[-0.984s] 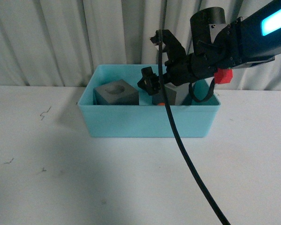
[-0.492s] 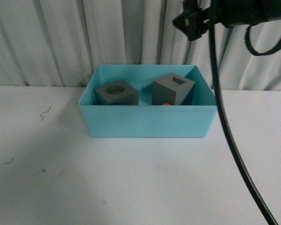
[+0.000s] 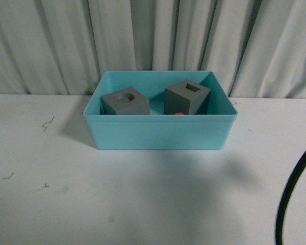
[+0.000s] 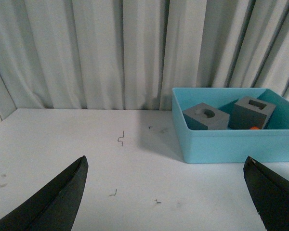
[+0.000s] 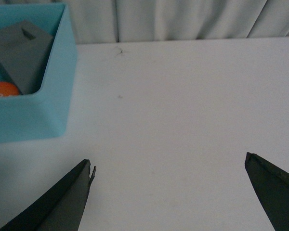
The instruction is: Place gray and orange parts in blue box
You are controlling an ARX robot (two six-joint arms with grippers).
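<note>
On the counter (image 3: 153, 194), the box (image 3: 160, 131) holds the round-recess cube (image 3: 125, 102) at left, the square-recess cube (image 3: 187, 97) at right, and the orange cylinder (image 3: 179, 113) against it. Left gripper (image 4: 166, 192) and right gripper (image 5: 168, 192) spread wide, empty.

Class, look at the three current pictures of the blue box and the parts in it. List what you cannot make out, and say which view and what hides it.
- Orange cylinder: front view shows only a sliver; the blue box front wall hides the rest. Its printing is unreadable.
- Cube with the rectangular recess: right wrist view, cut off by the picture edge and box wall.
- Cube with the round recess: lower part hidden by the box wall.
- Both arms: absent from front view; only a black cable shows.
</note>
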